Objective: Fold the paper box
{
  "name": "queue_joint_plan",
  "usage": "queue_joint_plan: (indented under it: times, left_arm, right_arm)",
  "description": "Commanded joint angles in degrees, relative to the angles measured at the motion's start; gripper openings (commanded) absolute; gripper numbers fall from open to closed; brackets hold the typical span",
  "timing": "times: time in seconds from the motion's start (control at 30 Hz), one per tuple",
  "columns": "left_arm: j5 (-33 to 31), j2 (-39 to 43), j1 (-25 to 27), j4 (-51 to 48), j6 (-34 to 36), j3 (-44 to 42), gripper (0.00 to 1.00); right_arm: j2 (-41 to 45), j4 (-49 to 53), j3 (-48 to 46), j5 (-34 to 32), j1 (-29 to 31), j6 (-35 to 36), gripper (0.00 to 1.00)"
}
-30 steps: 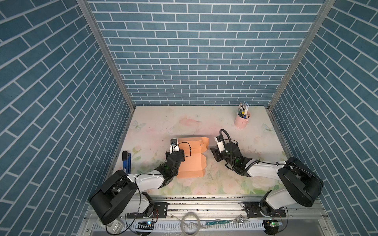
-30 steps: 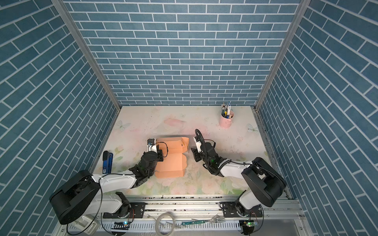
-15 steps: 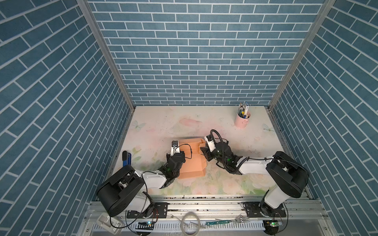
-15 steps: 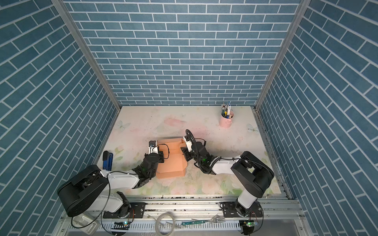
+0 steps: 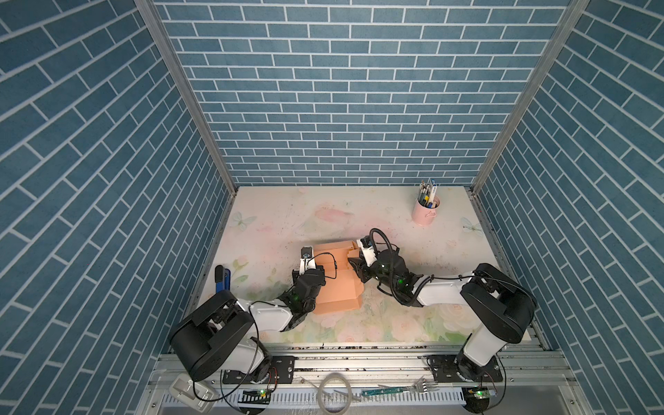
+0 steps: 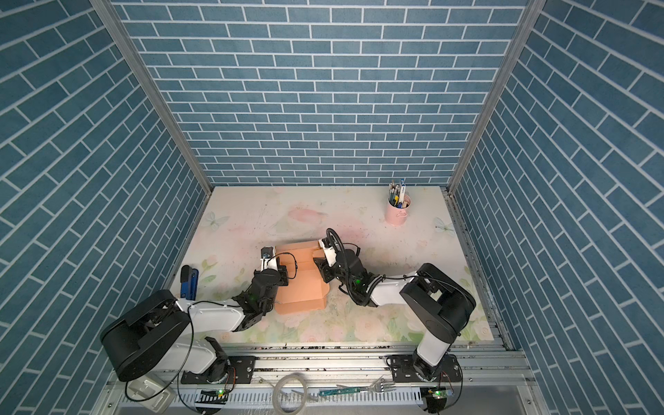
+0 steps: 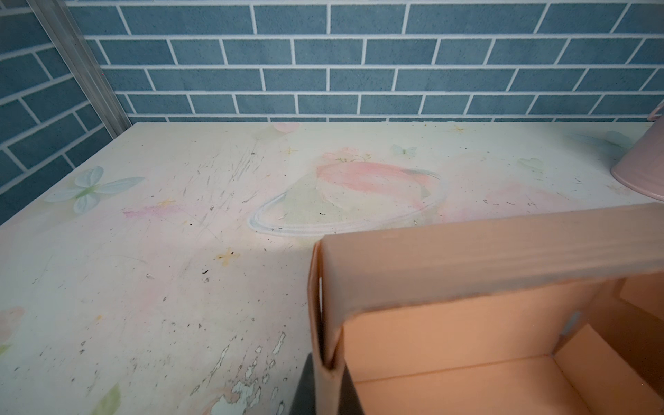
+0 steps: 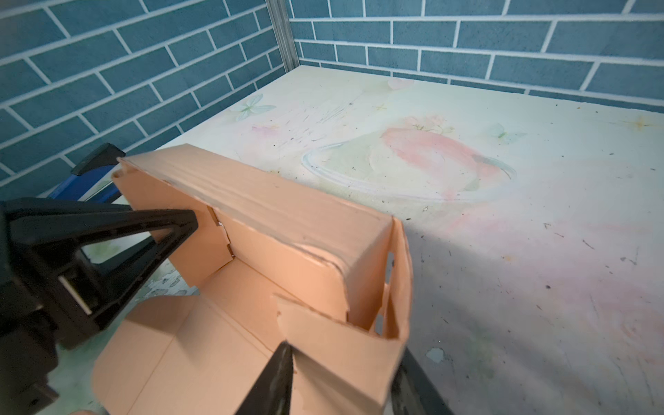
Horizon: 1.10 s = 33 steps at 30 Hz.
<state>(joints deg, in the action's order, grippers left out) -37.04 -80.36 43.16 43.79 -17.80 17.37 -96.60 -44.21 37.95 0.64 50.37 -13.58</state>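
The box (image 5: 337, 287) sits on the table (image 5: 323, 212) near the front edge, a little left of the middle, half formed; its back wall stands, and a flat panel reaches toward the front edge. The left gripper (image 7: 326, 390) is clenched on the box's left wall, with the doubled card pinched between its fingers. The right gripper (image 8: 343, 381) stands astride the folded-over flap of the right wall, one finger inside the box and one outside; I cannot tell whether it presses the card yet.

The step in hand looks to be doubling the right wall over and seating it. To do it well, the left pinch should hold firm as an anchor, or the box will skid toward the left edge. The right jaws should meet the flap squarely and low, near its crease, not at the loose top edge. The back wall's corner tab should stay trapped between the two layers as the flap goes down; the push should run straight to the box floor, so that the flap's end finds its place there. The card is thin, so a light squeeze serves; a hard one would likely crumple the wall.
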Motion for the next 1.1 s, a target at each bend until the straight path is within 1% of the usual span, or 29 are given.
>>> queue_joint_plan:
  times: [0.0, 0.2, 0.37, 0.57, 0.9, 1.0, 1.07]
  left_arm:
    - [0.8, 1.0, 0.5, -0.4, -0.5, -0.2, 0.06]
    - [1.2, 1.6, 0.5, -1.0, -0.6, -0.2, 0.06]
    - [1.6, 1.8, 0.5, -1.2, -0.7, -0.2, 0.06]
    - [2.1, 2.2, 0.5, -1.6, -0.7, -0.2, 0.06]
    - [2.6, 2.3, 0.5, -1.8, -1.1, -0.1, 0.06]
    - [2.4, 2.4, 0.5, -2.0, -1.3, -0.1, 0.06]
    - [2.4, 2.6, 0.6, -2.3, -1.4, 0.1, 0.06]
  right_arm:
    - [-0.9, -4.4, 1.1, 2.5, 0.7, 0.3, 0.43]
    - [-1.4, -4.3, 2.0, 3.2, 1.6, 1.5, 0.42]
    - [-1.7, -4.6, 1.8, 0.7, 2.1, 2.1, 0.38]
    - [-1.5, -6.7, 1.3, -6.4, 3.1, 5.0, 0.31]
    - [-2.8, -7.8, 3.0, -13.0, 4.7, 8.1, 0.19]
    - [-3.5, -8.8, 3.2, -17.3, 6.1, 9.7, 0.16]
    - [-4.0, -8.9, 3.9, -21.3, 7.2, 10.9, 0.14]
